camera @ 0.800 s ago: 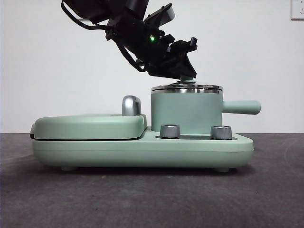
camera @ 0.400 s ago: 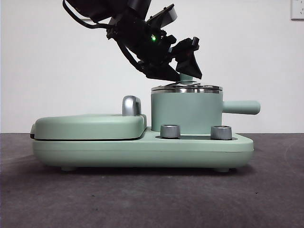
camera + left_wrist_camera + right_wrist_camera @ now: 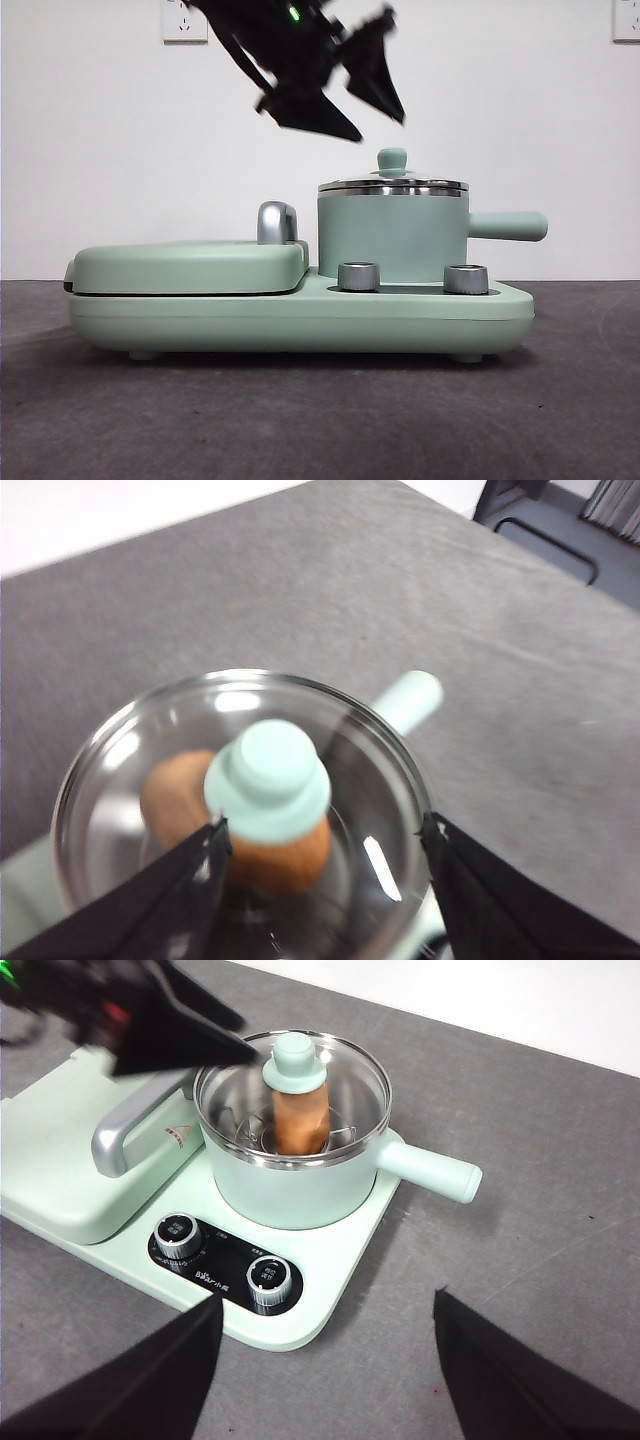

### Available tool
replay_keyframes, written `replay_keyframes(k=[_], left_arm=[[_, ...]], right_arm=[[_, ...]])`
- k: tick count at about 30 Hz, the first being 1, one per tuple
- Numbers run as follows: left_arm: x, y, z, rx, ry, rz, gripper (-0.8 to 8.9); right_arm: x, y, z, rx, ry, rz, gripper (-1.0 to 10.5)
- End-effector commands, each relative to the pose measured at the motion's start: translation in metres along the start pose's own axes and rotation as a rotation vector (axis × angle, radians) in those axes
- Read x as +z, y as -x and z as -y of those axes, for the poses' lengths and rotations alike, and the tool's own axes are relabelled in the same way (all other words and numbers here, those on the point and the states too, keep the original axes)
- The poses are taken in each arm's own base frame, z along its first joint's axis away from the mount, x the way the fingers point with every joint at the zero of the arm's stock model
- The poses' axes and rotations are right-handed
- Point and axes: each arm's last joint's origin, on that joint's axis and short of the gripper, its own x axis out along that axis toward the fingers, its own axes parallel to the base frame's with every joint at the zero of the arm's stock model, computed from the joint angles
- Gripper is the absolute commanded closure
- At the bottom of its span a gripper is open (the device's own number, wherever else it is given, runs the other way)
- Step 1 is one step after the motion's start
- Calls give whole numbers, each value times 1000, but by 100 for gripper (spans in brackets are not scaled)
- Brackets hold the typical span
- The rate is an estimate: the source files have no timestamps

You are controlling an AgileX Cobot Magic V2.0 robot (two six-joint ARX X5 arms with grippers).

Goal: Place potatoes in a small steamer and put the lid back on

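The small steamer [image 3: 392,235] is a mint-green pot with a side handle [image 3: 508,226], standing on the right of the appliance base. The glass lid [image 3: 392,185] lies flat on its steel rim, with its knob [image 3: 391,160] free. The orange-brown potato [image 3: 290,860] lies inside under the glass and also shows in the right wrist view [image 3: 300,1120]. My left gripper [image 3: 378,128] is open and empty, raised above and slightly left of the knob [image 3: 268,780]. My right gripper [image 3: 328,1302] is open and empty, high over the table on the dial side of the appliance.
The flat mint-green griddle cover [image 3: 190,265] with a steel handle [image 3: 277,222] fills the left of the base. Two steel dials [image 3: 358,276] [image 3: 465,278] sit below the pot. Grey table [image 3: 320,420] lies all around, with a white wall behind.
My left gripper opened off the lid's knob and rose up and to the left. The lid stays on the pot.
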Motion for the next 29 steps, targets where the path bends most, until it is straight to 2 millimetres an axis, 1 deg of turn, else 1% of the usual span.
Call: replay_keyframes(k=[1,3,8,13,15,19,23,29], left_arm=[[7,14,-4,-34,88,-11,502],[8,27,-7,-51,100,-19,502],[9,60,-17,-10,122,-24,502],[-3,88,-24,35,144,-12,502],[-13,98,-26,52,155,-14,502],[-40,119,-27,80,181,-22,502],[-70,140,-22,102,202,-35,502],[-103,171,-11,124,239,-13,503]], right_arm=[[0,-1,-1,5,1,-10,615],[-2,-1,-1,5,1,-32,615],[-6,-4,-1,16,-5,-93,615],[-6,-7,-1,33,-7,-115,615],[-6,-10,-1,39,-7,-124,615],[-6,-17,-1,41,-9,-151,615],[-6,-25,-1,44,-10,-182,615],[-4,-37,-2,94,-16,-207,615]])
